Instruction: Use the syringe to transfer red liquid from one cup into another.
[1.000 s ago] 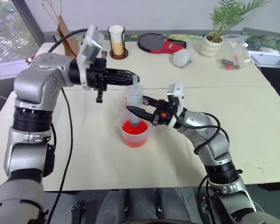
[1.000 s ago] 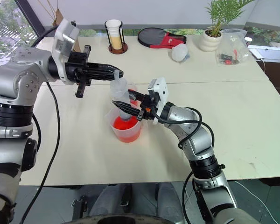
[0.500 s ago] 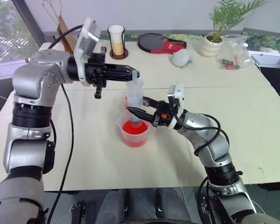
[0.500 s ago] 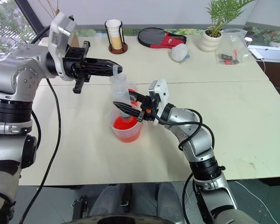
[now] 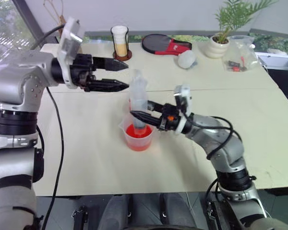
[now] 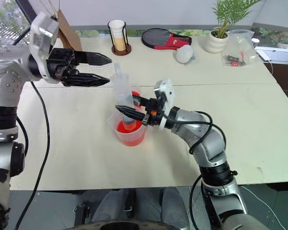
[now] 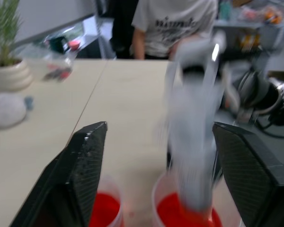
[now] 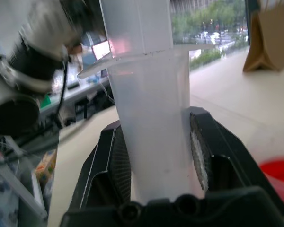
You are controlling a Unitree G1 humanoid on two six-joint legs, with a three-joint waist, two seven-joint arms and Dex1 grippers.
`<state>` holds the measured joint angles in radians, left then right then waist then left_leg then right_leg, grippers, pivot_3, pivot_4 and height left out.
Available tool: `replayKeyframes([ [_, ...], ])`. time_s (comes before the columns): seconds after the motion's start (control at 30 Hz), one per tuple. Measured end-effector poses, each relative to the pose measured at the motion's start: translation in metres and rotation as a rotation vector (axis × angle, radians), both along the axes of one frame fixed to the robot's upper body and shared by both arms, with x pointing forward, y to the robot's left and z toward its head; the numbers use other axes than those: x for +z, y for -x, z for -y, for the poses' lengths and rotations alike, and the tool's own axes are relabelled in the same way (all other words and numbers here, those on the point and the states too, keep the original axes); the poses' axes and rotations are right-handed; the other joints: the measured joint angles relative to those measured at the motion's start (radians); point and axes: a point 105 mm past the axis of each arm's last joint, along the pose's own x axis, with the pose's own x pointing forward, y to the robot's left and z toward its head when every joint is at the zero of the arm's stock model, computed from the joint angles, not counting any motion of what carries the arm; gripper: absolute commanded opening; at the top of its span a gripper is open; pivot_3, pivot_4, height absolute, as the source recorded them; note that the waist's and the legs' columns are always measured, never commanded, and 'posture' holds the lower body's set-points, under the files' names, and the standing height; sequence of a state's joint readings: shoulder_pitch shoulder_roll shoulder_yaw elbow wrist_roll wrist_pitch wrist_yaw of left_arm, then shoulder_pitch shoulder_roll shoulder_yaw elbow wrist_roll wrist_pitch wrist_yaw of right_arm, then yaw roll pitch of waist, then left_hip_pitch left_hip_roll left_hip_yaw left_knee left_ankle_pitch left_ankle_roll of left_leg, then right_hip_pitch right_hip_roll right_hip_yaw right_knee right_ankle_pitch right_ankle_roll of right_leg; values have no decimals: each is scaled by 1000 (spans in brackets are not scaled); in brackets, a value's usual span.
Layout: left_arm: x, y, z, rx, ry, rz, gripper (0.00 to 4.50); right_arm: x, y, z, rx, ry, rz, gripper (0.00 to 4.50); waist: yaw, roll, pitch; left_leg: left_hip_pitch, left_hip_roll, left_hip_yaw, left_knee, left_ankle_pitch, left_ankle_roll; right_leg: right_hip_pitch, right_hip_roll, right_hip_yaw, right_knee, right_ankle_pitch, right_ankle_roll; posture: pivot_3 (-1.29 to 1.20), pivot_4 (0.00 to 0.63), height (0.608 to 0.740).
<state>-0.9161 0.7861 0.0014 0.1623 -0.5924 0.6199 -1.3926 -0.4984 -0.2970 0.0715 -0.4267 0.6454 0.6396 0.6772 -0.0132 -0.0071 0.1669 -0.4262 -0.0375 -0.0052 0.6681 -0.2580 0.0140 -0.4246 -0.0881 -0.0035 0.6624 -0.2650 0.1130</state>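
Left eye view, right gripper [image 5: 134,115] clamped on upright syringe [image 5: 138,103] (tip in handled cup [image 5: 138,136]), left gripper [image 5: 121,74] spread wide, at ten o'clock from syringe.

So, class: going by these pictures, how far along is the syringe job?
Done: the syringe stands upright with its tip in the red liquid of the handled cup, clamped by the right gripper.
In hand: the left gripper is open beside the plunger top, not touching it.
Left: carrying the syringe to the smaller cup and emptying it; how much is drawn cannot be told.
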Motion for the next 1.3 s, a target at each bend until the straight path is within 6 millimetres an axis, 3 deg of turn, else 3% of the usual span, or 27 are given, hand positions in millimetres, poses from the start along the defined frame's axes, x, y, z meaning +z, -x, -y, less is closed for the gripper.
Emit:
replayKeyframes([
  [0.13, -32, -10, -23, 118, 14, -116, 3353, 11, -4, 10, -52, -53, -30, 1377, 3, -1, 1, 0, 0, 0, 0, 0, 0, 0, 0, 0, 0, 0, 0, 0, 150, 740],
  [0.27, -19, -31, -39, 270, 105, -69, 3353, 19, -8, 10, -54, -71, -49, 1377, 3, -2, 1, 0, 0, 0, 0, 0, 0, 0, 0, 0, 0, 0, 0, 0, 150, 740],
  [0.43, -8, -47, -39, 320, 158, 5, 3353, 76, -39, 23, -108, -127, 60, 1377, -1, -2, 1, 0, 0, 0, -1, 0, 0, 0, 0, 0, 0, 0, 0, 0, 150, 740],
  [0.53, -12, -55, -38, 336, 161, 6, 3353, 87, -68, 27, -161, -129, 91, 1377, -4, -2, 1, 0, 0, 1, -1, 0, 0, 0, 1, 0, 1, 0, 0, 0, 150, 740],
  [0.7, -13, -64, -36, 353, 156, 32, 3353, 60, -102, 15, -159, -82, 38, 1377, -8, -2, 1, 0, 0, 1, -1, 0, 0, 0, 1, 0, 2, 0, 0, 0, 150, 740],
  [0.8, -13, -70, -35, 361, 158, 50, 3353, 47, -112, 6, -139, -59, 21, 1377, -8, -2, 1, 0, 0, 1, -2, 0, -1, -1, 1, 0, 2, 0, 0, 0, 150, 740],
  [0.93, 3, -74, -30, 355, 179, 101, 3353, 37, -116, -1, -107, -34, 9, 1377, -4, -2, 1, -1, 0, 1, -1, 1, -2, -1, 0, 0, 2, 0, 0, 0, 150, 740],
  [1.17, 58, -77, -6, 274, 224, 247, 3353, 30, -112, -7, -54, -1, 17, 1377, -7, -2, 1, -1, 0, 1, -1, 1, -2, -1, 0, -1, 1, 0, 0, 0, 150, 740],
  [1.3, 64, -81, 4, 233, 261, 226, 3353, 26, -112, -8, -51, 22, 26, 1377, -8, -2, 1, -1, 0, 2, -1, 1, -2, -1, 0, -1, 2, 0, 0, 0, 150, 740],
])
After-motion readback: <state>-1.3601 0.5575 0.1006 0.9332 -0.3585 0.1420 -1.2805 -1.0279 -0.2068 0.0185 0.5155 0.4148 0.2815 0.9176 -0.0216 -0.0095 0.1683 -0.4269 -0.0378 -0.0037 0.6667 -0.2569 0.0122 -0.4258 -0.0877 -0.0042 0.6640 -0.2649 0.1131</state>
